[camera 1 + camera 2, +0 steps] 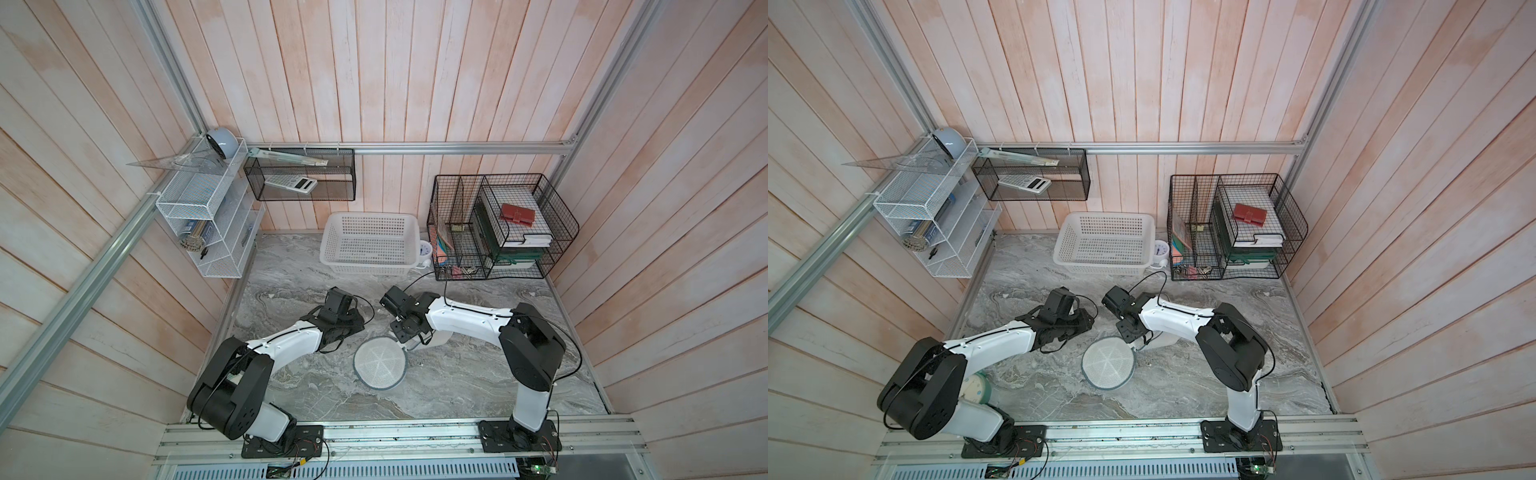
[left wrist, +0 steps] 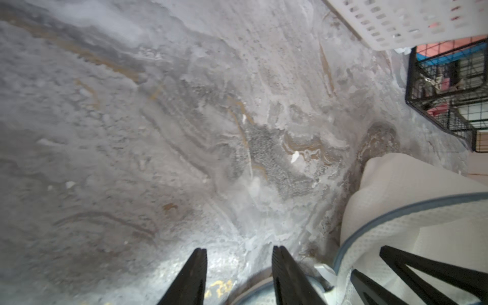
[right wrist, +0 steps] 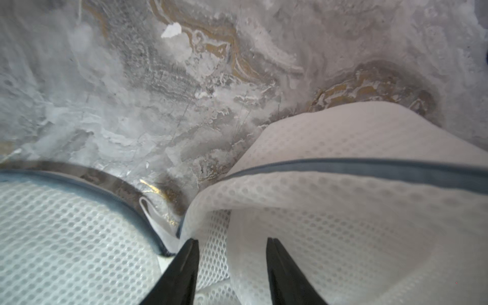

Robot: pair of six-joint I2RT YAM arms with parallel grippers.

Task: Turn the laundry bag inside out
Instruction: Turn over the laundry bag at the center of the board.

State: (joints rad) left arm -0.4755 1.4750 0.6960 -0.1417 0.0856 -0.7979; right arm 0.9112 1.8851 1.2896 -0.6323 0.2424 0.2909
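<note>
The laundry bag (image 1: 380, 362) lies on the marble table between the two arms; in both top views (image 1: 1108, 363) one round white mesh panel with a grey-teal rim faces up. A second rimmed part (image 3: 369, 211) is bunched under the right wrist. My right gripper (image 3: 232, 244) is down at the seam between the two parts (image 1: 409, 343). Its jaws stand apart, with a fold of mesh between them. My left gripper (image 2: 239, 249) is open just beyond the disc's far left edge (image 1: 353, 330). It holds nothing, and only table and the bag's rim (image 2: 396, 227) show near it.
A white perforated basket (image 1: 370, 243) stands at the back centre, with a small clock (image 1: 1160, 251) beside it. A black wire rack (image 1: 503, 226) with books is at the back right. A white wire shelf (image 1: 208, 216) and a black mesh bin (image 1: 299, 174) hang on the walls.
</note>
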